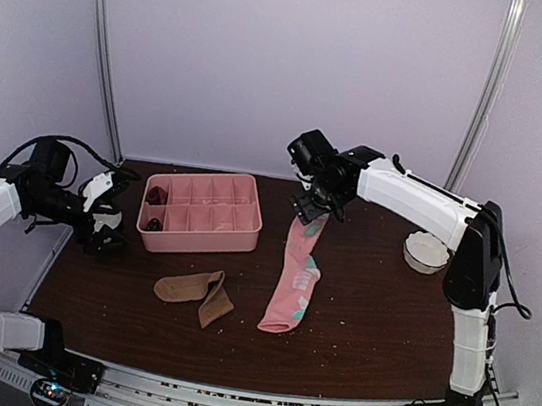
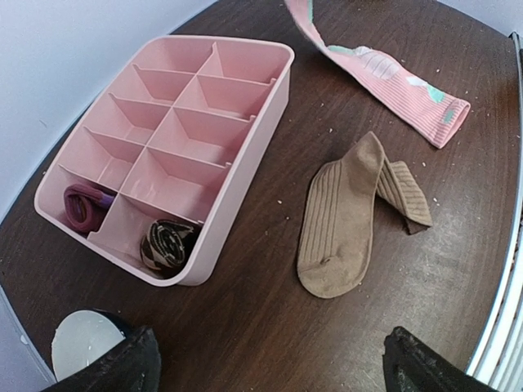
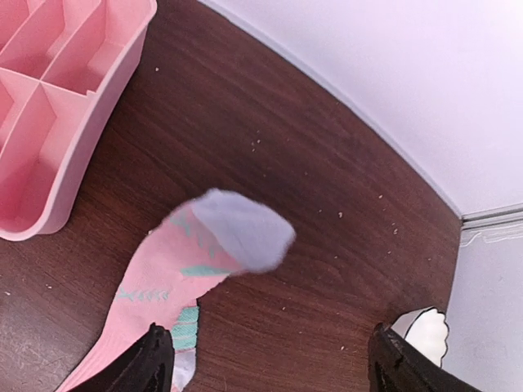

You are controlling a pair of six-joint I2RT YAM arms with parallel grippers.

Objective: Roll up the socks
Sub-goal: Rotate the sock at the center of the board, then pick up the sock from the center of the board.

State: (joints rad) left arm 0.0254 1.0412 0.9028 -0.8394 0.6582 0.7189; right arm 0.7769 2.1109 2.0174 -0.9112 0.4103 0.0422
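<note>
Spanning the table (image 1: 376, 319), the right arm reaches far forward, the right gripper (image 1: 313, 207) spread wide at the white toe of the pink sock (image 1: 296, 277). The sock's long axis runs from that gripper toward the near edge, cuff nearest. The left arm sits folded, the left gripper (image 1: 103, 237) spread. The tan socks (image 2: 343, 216) lie overlapping ahead of it, beside the pink tray (image 2: 245, 188).

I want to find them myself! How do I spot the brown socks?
Look for the pink tray with little boxes on the dark table. Right in front of it lie the tan socks, one overlapping the other. They are plain and ribbed; the long pink sock beside them has white and green patches.
</note>
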